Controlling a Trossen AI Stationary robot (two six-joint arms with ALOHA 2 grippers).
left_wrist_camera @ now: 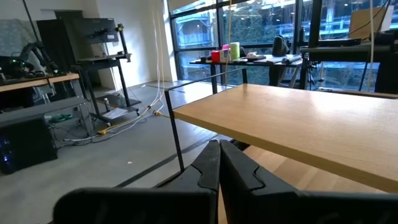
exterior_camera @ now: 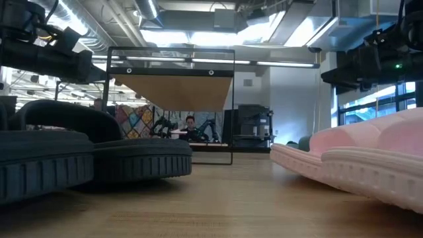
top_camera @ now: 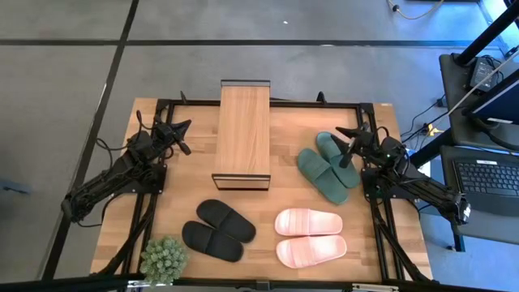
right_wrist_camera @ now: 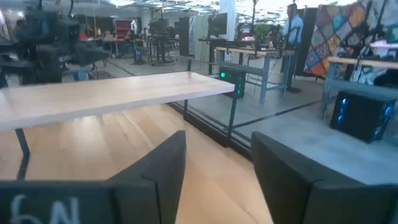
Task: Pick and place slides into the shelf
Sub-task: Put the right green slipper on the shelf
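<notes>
Right pincer point(top_camera: 347, 138) at three o'clock of the tabletop point(top_camera: 284, 243), fingers parted, nothing between them, poised over the dark green slides point(top_camera: 326, 169). Left pincer point(top_camera: 180, 130) pressed shut and empty, parked at nine o'clock beside the shelf point(top_camera: 243, 134). Black slides point(top_camera: 217, 229) at six o'clock, pink slides point(top_camera: 310, 237) toward five; none shelved yet. Risks from here, as a judgement: green pair touching, so clamping one strap could drag its mate; soft strap could slip from a shallow pinch; narrow shelf leaves little margin, so a skewed slide could catch the thin frame or tip off. Potted plant point(top_camera: 164, 259) at seven, well clear.
</notes>
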